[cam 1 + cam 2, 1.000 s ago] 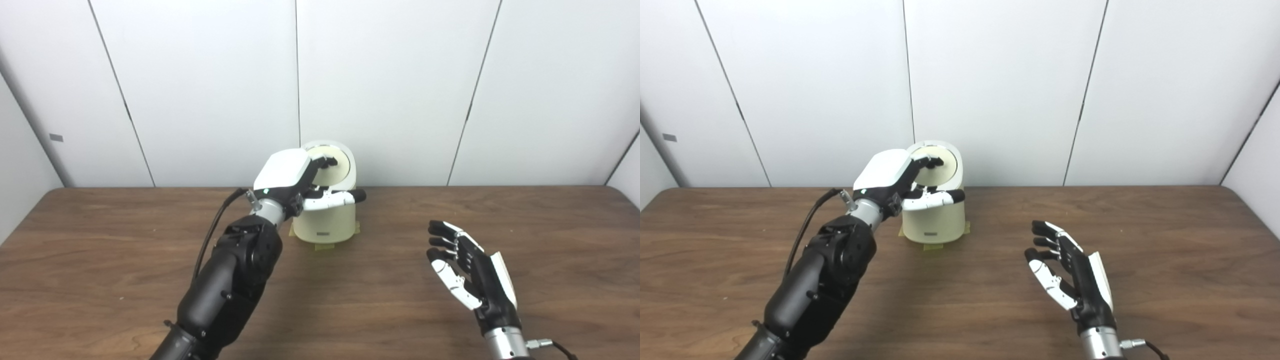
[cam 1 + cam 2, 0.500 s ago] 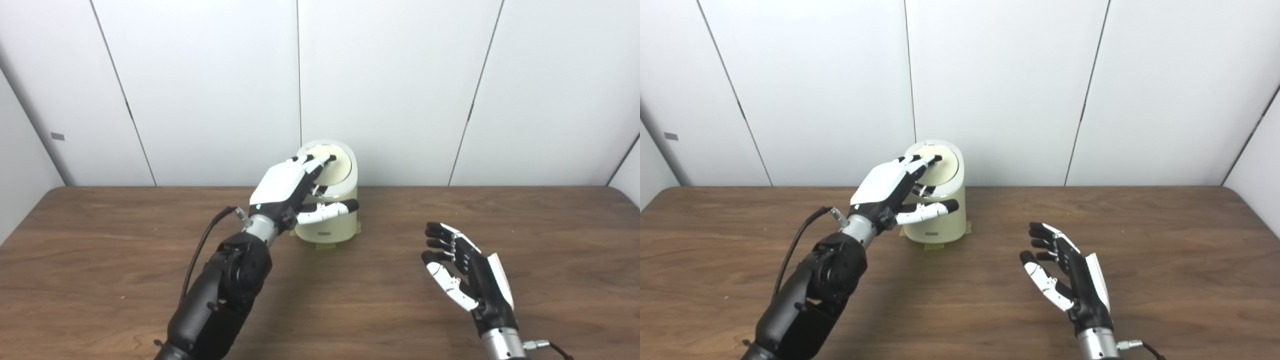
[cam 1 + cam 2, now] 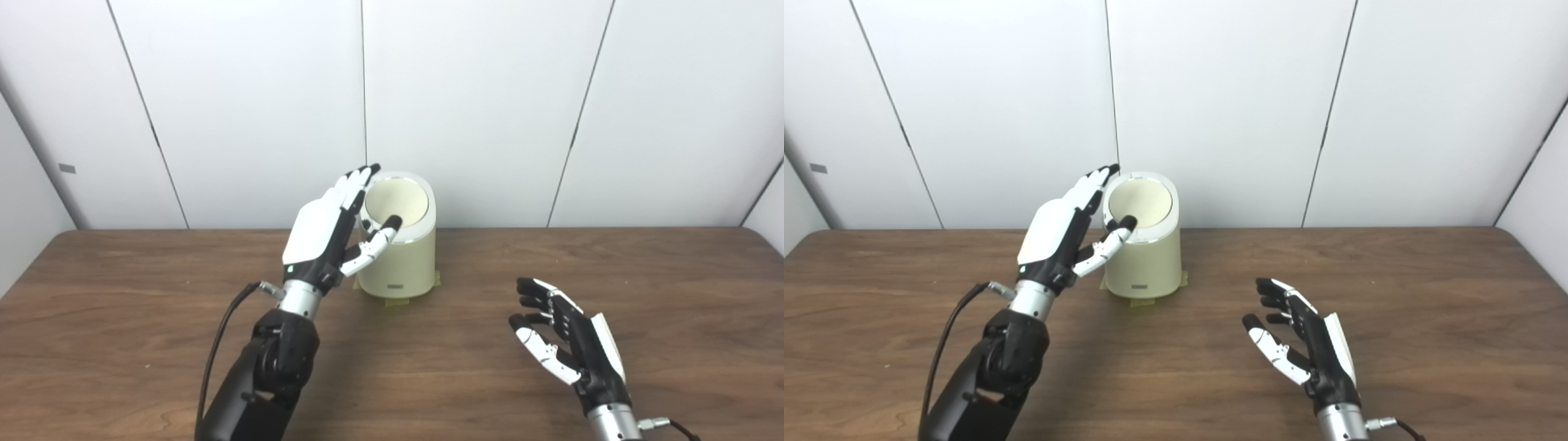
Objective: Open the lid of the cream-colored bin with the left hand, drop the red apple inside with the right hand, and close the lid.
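Left robot hand (image 3: 324, 229): raised, fingers spread, empty, beside bin (image 3: 401, 257)
Right robot hand (image 3: 566, 343): palm facing inward, empty, over counter (image 3: 122, 318)
Lid (image 3: 397, 202): closed

Upright cream-colored bin (image 3: 398, 257), lid (image 3: 397, 202) closed

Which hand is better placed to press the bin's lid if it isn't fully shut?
Left. The left hand is open right beside the bin's lid; the right hand is open, low over the table, well away.
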You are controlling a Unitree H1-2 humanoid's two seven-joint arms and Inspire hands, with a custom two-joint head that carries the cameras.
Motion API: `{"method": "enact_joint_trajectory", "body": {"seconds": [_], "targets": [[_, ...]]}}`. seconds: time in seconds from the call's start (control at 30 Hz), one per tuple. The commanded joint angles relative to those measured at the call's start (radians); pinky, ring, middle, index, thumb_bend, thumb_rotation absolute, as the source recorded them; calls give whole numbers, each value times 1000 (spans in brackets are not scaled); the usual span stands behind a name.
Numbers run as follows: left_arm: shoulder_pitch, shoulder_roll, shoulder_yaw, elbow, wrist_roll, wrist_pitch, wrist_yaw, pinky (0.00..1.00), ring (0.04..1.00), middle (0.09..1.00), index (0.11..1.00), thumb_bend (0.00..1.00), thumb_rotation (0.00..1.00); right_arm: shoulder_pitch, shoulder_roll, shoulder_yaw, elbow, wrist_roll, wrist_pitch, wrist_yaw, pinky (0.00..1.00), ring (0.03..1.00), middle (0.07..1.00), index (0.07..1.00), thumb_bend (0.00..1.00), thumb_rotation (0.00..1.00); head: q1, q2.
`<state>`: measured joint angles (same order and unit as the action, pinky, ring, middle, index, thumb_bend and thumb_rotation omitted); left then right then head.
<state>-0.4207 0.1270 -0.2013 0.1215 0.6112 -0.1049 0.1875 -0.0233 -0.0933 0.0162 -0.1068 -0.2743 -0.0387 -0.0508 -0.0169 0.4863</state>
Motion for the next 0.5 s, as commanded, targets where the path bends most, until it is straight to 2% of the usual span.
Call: {"method": "enact_joint_trajectory", "body": {"seconds": [0.0, 0.07, 0.17, 0.2, 0.27, 0.33, 0.37, 0.47], "targets": [[11, -9, 33, -59, -75, -84, 38, 918, 995, 1000, 998, 332, 993, -28, -6, -3, -37, 5, -8, -1, 678, 763, 783, 768, 186, 375, -1, 1], [60, -13, 59, -72, -119, -160, 67, 865, 941, 947, 937, 279, 999, -29, -1, -9, -33, 23, -16, -2, 677, 755, 772, 755, 173, 261, 0, -1], [132, -16, 92, -97, -164, -225, 82, 823, 892, 895, 887, 246, 1000, -31, 11, -22, -19, 41, -39, -21, 659, 735, 752, 733, 183, 195, -1, -3], [157, -18, 103, -108, -186, -237, 78, 803, 877, 880, 872, 234, 940, -31, 14, -25, -12, 30, -53, -36, 644, 722, 742, 722, 194, 176, 0, -3], [205, -16, 120, -132, -220, -243, 60, 752, 839, 851, 847, 212, 714, -33, 18, -28, -6, -5, -66, -68, 592, 678, 704, 684, 230, 153, 4, -1], [246, -9, 131, -143, -245, -256, 47, 713, 812, 832, 828, 207, 543, -33, 21, -29, -5, -25, -70, -87, 562, 650, 678, 657, 253, 139, 7, 0], [263, -6, 136, -146, -257, -263, 41, 699, 803, 825, 822, 209, 478, -33, 23, -29, -5, -26, -70, -91, 546, 636, 667, 645, 264, 111, 7, 0], [314, 2, 150, -162, -293, -266, 19, 670, 782, 809, 809, 218, 399, -32, 29, -31, -6, -14, -66, -97, 534, 624, 661, 635, 278, 69, 5, 2]]}}
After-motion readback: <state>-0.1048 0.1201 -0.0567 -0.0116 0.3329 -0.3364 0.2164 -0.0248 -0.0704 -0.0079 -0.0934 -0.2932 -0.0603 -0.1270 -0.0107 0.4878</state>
